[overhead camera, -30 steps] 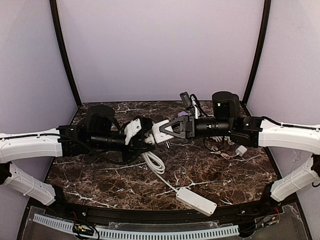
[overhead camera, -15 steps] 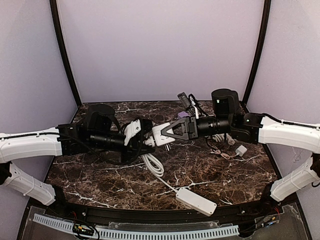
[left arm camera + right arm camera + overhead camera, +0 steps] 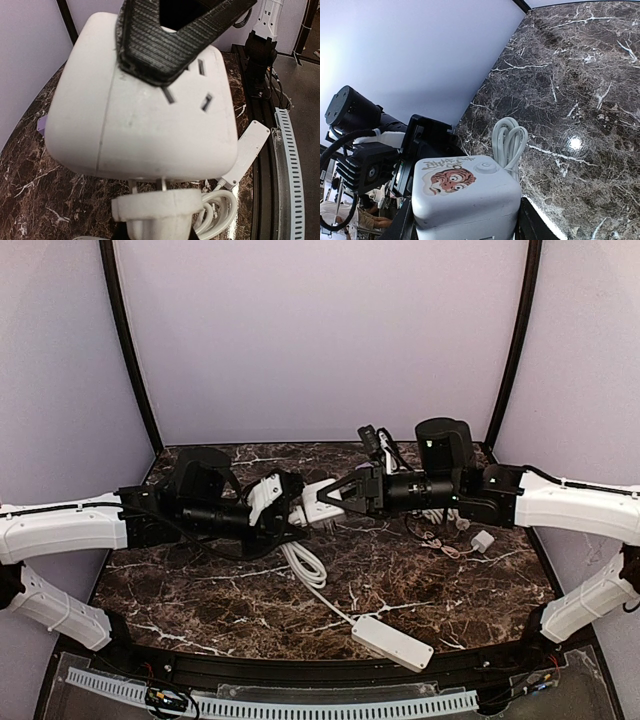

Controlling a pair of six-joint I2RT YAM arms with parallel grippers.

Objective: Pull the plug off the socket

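Note:
The socket, a white cube, is held off the table between the two arms. My right gripper is shut on it; its black fingers clamp the cube's sides, and the cube's tiger sticker face shows low in the right wrist view. My left gripper is shut on the plug, which sits just under the cube. A narrow gap shows between them, and two metal prongs bridge it. The thick white cord hangs down in loops from the plug.
The long white power strip lies near the front edge, joined to the cord. A small white adapter and thin tangled cables lie under the right arm. A black device is mounted on the right gripper. Purple walls close in the table.
The right gripper has turned and pushed a little to the left with the socket. The left gripper has shifted slightly right and farther back. Both have kept their hold.

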